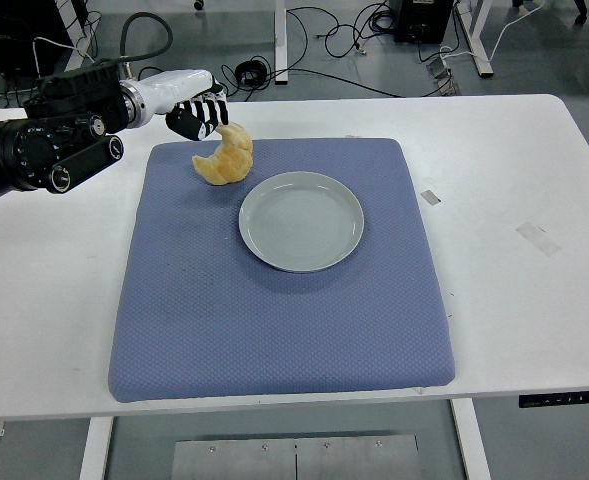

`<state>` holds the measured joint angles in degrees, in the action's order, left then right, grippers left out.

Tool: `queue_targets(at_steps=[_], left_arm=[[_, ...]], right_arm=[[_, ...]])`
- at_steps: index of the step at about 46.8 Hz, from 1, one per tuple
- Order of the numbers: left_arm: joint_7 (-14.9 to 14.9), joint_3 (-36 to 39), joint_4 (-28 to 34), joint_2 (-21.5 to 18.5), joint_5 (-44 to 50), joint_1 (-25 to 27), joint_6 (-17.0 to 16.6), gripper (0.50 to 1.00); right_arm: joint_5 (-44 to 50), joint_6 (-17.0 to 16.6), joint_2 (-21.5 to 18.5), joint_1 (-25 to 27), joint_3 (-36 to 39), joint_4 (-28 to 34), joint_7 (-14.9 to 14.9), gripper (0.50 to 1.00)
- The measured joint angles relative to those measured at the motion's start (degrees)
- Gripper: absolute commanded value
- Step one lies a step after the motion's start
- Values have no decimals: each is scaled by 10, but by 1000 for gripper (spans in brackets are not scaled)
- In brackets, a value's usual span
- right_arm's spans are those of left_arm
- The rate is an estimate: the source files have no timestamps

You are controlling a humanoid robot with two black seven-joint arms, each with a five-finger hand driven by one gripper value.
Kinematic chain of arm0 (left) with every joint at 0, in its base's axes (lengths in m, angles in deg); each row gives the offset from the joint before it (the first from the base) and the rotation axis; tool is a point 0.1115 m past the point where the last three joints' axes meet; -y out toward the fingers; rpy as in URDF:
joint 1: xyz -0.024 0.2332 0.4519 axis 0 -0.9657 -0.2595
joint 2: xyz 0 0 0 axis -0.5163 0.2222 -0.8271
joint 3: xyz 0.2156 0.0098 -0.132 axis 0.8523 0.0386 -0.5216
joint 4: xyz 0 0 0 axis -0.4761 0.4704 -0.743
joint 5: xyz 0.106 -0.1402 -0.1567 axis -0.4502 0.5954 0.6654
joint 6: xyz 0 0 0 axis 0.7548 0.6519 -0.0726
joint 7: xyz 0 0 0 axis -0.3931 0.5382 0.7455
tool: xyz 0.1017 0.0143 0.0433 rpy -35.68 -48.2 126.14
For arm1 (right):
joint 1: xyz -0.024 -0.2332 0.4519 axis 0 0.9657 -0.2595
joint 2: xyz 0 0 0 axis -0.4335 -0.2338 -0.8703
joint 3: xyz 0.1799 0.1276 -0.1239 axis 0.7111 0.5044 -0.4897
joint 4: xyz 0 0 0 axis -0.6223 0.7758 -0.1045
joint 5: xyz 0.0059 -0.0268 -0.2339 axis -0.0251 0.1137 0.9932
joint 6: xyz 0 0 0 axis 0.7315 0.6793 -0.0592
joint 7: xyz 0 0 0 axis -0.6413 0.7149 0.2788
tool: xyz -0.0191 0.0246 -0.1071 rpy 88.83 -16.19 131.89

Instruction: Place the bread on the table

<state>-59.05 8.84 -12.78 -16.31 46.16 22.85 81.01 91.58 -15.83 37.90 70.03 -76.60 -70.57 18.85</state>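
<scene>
nearest us lies the white table (534, 330), its front edge along the bottom, and on it a blue mat (274, 320) that covers most of the middle. a little past the mat's centre we see an empty grey plate (301, 221), and just beyond its upper-left rim, close beside it but not on it as far as we can tell, hangs the bread (224, 157), a golden croissant. it hangs from our left hand near the mat's far left corner, so it is above the mat rather than above bare tabletop. we judge the task close to done: the bread is off the plate but still held up, and what we think is left is for the hand to lower it to the table, let go and draw clear; whether the mat counts as the table we cannot say. the croissant's long axis runs from its far tip, up by the hand, down and leftward to its near tip, and the curve opens toward the left, with the fat back of the crescent turned to the plate. at that far tip we find our left hand (198, 115), reaching in from the left edge, its fingers curled downward over the bread's upper end; they pinch it and hold it up. the right hand does not show.
</scene>
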Motion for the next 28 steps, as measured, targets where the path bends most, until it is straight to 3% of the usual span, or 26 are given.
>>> queue_targets(at_steps=[20,21,22,24,28], left_arm=[[1,0,12,-6,0,6,0,500],[2,0,12,-6,0,6,0,522],[3,0,12,-6,0,6,0,615],[4,0,12,-6,0,6,0,737],[4,0,12,-6,7,6,0,858]], right_arm=[[0,0,0,0,0,0,0,1000],[0,0,0,0,0,0,0,1000],[0,0,0,0,0,0,0,1000],[0,0,0,0,0,0,0,1000],[0,0,0,0,0,0,0,1000]])
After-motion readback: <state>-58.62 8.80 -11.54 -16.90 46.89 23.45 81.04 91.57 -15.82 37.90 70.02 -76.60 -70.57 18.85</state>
